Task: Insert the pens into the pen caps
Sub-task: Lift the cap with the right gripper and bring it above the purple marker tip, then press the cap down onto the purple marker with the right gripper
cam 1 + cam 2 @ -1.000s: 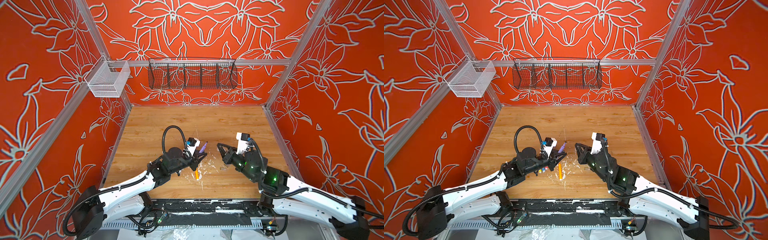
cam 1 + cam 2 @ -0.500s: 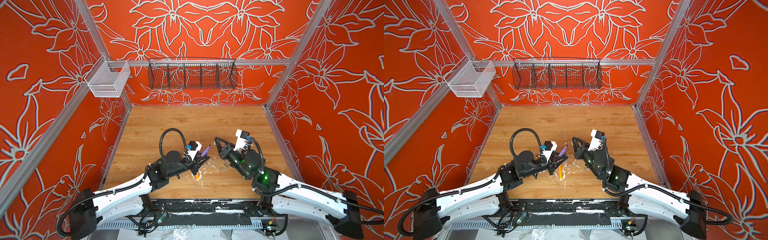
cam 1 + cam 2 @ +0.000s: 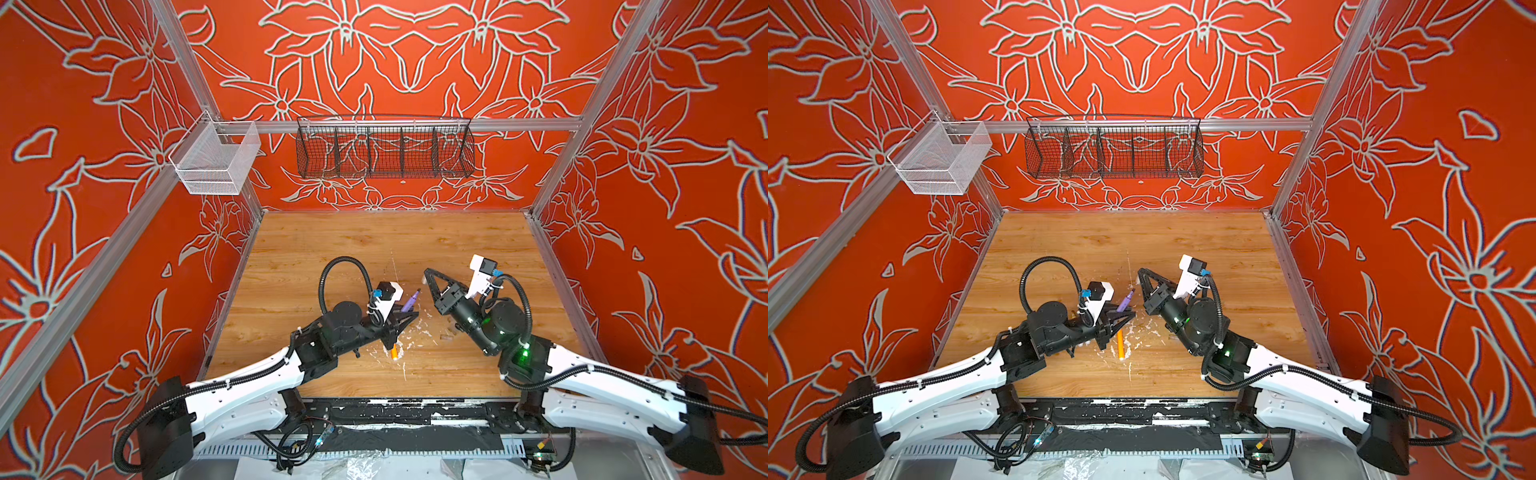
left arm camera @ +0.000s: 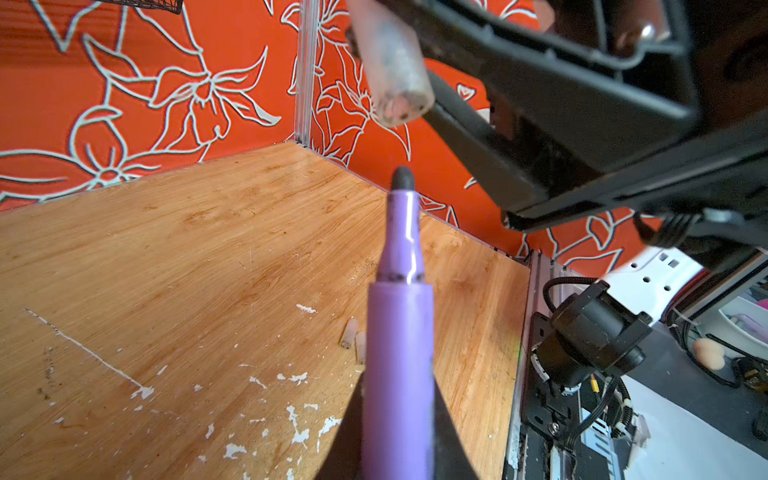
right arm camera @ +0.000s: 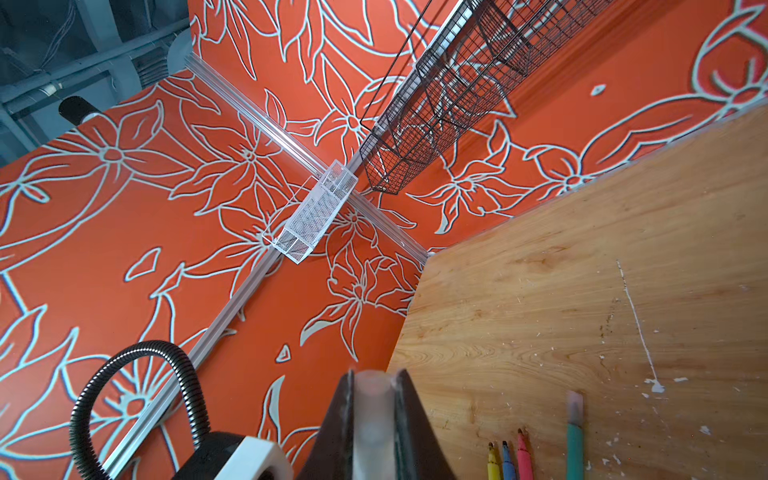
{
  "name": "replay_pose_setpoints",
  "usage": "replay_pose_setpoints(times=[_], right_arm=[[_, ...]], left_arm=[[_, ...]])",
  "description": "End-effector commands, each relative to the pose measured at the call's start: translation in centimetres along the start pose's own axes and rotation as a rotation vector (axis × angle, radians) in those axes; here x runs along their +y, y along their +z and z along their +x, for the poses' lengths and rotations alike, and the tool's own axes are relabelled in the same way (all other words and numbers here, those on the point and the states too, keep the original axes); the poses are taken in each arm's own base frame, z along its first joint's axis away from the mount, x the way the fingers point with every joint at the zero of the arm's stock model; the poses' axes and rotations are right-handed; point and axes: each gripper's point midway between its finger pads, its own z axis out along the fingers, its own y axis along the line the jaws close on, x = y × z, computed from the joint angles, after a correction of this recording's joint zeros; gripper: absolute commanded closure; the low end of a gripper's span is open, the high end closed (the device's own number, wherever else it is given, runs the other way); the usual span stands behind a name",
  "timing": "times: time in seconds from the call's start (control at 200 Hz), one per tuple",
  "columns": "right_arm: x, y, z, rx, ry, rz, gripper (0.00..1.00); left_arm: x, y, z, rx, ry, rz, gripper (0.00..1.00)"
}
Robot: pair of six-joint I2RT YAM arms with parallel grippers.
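Midair, the left gripper (image 3: 405, 320) is clamped tight on the purple pen (image 3: 410, 300), dark tip pointing up and away. The right gripper (image 3: 429, 276), likewise closed, pinches a clear cap (image 4: 395, 70) at about one o'clock from that tip in both top views, near it but not touching. The step in hand looks to be the joining. From the left wrist camera the cap's open mouth seems tilted off the pen's line, so it likely needs squaring up before a straight push along the barrel, both grips firm, since such slim parts can pivot. On the wooden table (image 3: 374, 249) an orange pen (image 3: 393, 353) lies at six o'clock from the left gripper and two loose caps (image 4: 353, 340) at about four o'clock. The yellow pen (image 5: 492, 463), blue pen (image 5: 507, 461) and pink pen (image 5: 524, 457) lie side by side, uncapped, and the teal pen (image 5: 575, 440) beside them appears capped. No brand, label or lettering can be read.
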Motion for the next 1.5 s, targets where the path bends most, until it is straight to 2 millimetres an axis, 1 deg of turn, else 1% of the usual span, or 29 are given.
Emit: replay_pose_setpoints(times=[0.0, 0.2, 0.465, 0.691, 0.816, 0.966, 1.111, 1.221, 1.361, 1.411, 1.496], right_arm=[[0.3, 0.2, 0.4, 0.009, 0.029, -0.029, 1.00], [-0.2, 0.4, 1.2, 0.030, 0.045, -0.025, 1.00], [0.0, 0.6, 2.2, 0.072, 0.057, -0.040, 1.00], [-0.6, 0.8, 3.2, 0.094, 0.071, -0.032, 1.00], [-1.3, 1.0, 4.1, 0.116, 0.065, -0.015, 1.00], [-1.5, 1.3, 5.3, 0.147, 0.053, -0.001, 1.00], [-2.1, 0.9, 6.5, 0.156, 0.039, 0.047, 1.00], [-1.7, 0.6, 7.6, 0.163, 0.023, 0.041, 1.00], [-1.4, 0.3, 8.4, 0.172, 0.015, 0.002, 1.00], [-0.9, 0.3, 8.6, 0.179, 0.005, -0.033, 1.00], [0.1, 0.2, 9.0, 0.195, -0.017, -0.102, 1.00]], left_arm=[[-0.1, -0.2, -0.6, -0.030, 0.017, -0.005, 1.00], [0.3, -0.3, -0.7, -0.036, 0.015, -0.029, 1.00], [1.2, -0.3, -0.6, -0.041, 0.008, -0.074, 1.00], [1.2, -0.3, -0.8, -0.043, -0.027, -0.068, 1.00], [1.1, -0.4, -1.0, -0.044, -0.069, -0.034, 1.00], [1.2, -0.4, -1.1, -0.043, -0.089, -0.027, 1.00], [1.6, -0.4, -1.1, -0.044, -0.099, -0.047, 1.00], [1.9, -0.4, -1.1, -0.049, -0.119, -0.047, 1.00], [2.5, -0.8, -1.4, -0.063, -0.206, 0.006, 1.00], [2.6, -1.0, -1.6, -0.074, -0.221, 0.025, 1.00], [2.1, -1.3, -1.9, -0.085, -0.217, 0.050, 1.00]])
